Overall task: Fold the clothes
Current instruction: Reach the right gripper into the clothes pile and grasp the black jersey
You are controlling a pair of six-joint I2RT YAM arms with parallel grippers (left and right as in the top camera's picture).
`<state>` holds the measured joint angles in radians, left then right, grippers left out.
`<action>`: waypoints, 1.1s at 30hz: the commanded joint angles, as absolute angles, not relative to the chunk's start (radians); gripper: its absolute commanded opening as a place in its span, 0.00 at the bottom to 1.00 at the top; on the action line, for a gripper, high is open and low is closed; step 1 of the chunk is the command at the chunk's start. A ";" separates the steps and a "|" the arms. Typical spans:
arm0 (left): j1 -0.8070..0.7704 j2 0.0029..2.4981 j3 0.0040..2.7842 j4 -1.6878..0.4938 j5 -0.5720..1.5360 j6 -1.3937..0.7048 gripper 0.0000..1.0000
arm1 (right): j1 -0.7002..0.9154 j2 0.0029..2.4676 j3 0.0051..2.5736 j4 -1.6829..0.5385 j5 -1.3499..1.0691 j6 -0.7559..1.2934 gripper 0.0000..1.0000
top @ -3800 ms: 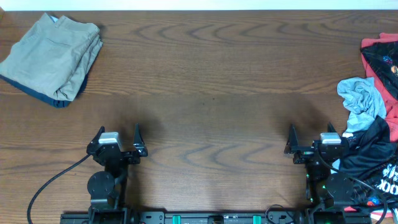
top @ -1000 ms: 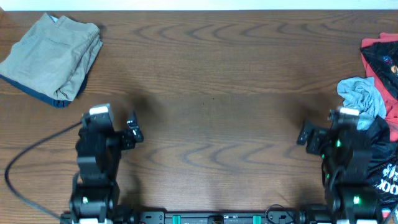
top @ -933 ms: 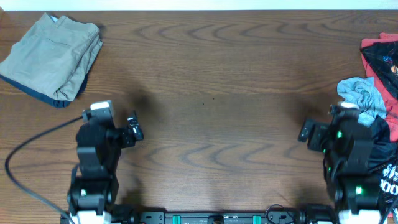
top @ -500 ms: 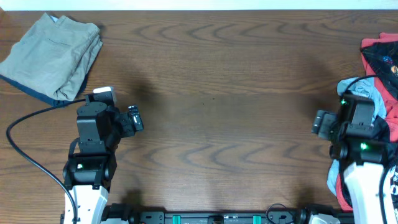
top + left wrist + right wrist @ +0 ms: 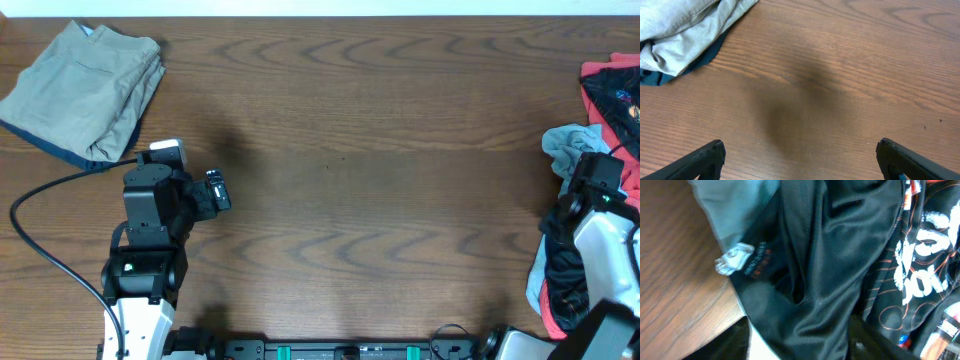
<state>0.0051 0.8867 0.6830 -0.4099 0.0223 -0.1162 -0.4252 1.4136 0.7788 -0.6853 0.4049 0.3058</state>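
Observation:
A heap of unfolded clothes lies at the table's right edge: a red and black shirt point(image 5: 608, 85), a grey-blue garment point(image 5: 572, 150) and a black printed garment point(image 5: 830, 265). My right arm point(image 5: 600, 195) reaches over this heap and hides its own fingers from above. In the right wrist view my right gripper point(image 5: 800, 347) is closing, its jaws standing either side of a fold of the black garment, close above it. My left gripper point(image 5: 802, 160) is open and empty above bare wood. It also shows in the overhead view point(image 5: 208, 190).
A folded khaki garment point(image 5: 85, 85) with dark blue cloth under it lies at the far left corner and also shows in the left wrist view point(image 5: 685, 25). A grey label point(image 5: 735, 260) sticks out at the heap's edge. The left arm's cable point(image 5: 50, 220) trails to the left.
My right arm has swung right, from beside the heap to over it. My left arm rose and moved forward earlier and has held still for the last half second.

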 commanded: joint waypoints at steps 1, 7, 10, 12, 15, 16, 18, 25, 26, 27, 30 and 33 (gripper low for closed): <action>0.003 0.888 0.711 -0.411 0.018 -0.125 0.98 | -0.447 1.460 0.795 -0.665 0.429 0.337 0.52; 0.003 0.888 0.711 -0.411 0.018 -0.125 0.98 | -0.448 1.538 0.795 -0.617 0.426 0.337 0.44; 0.003 0.888 0.711 -0.411 0.018 -0.125 0.98 | -0.448 1.571 0.794 -0.593 0.426 0.337 0.32; 0.003 0.888 0.711 -0.411 0.018 -0.125 0.98 | -0.448 1.583 0.794 -0.581 0.424 0.337 0.19; 0.003 0.888 0.711 -0.411 0.018 -0.125 0.98 | -0.448 1.583 0.796 -0.565 0.408 0.359 0.01; 0.003 0.888 0.711 -0.411 0.018 -0.125 0.98 | -0.448 1.580 0.798 -0.562 0.395 0.359 0.01; 0.003 0.889 0.711 -0.410 0.018 -0.125 0.98 | -0.448 1.560 0.821 -0.578 0.384 0.358 0.01; 0.003 0.889 0.711 -0.410 0.018 -0.125 0.98 | -0.446 1.414 1.067 -0.679 0.223 0.227 0.01; 0.003 0.889 0.711 -0.410 0.018 -0.125 0.98 | -0.445 1.398 1.102 -0.681 0.155 0.203 0.01; 0.003 0.889 0.711 -0.410 0.018 -0.125 0.98 | -0.443 1.385 1.133 -0.681 0.076 0.175 0.01; 0.003 0.889 0.711 -0.410 0.018 -0.125 0.98 | -0.430 1.361 1.213 -0.664 -0.187 0.091 0.01; 0.003 0.889 0.711 -0.403 0.018 -0.125 0.98 | -0.400 1.354 1.266 -0.593 -0.436 0.088 0.01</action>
<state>0.0051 0.8867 0.6830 -0.4084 0.0223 -0.1162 -0.4263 1.3521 1.2285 -0.6197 -0.0998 0.1528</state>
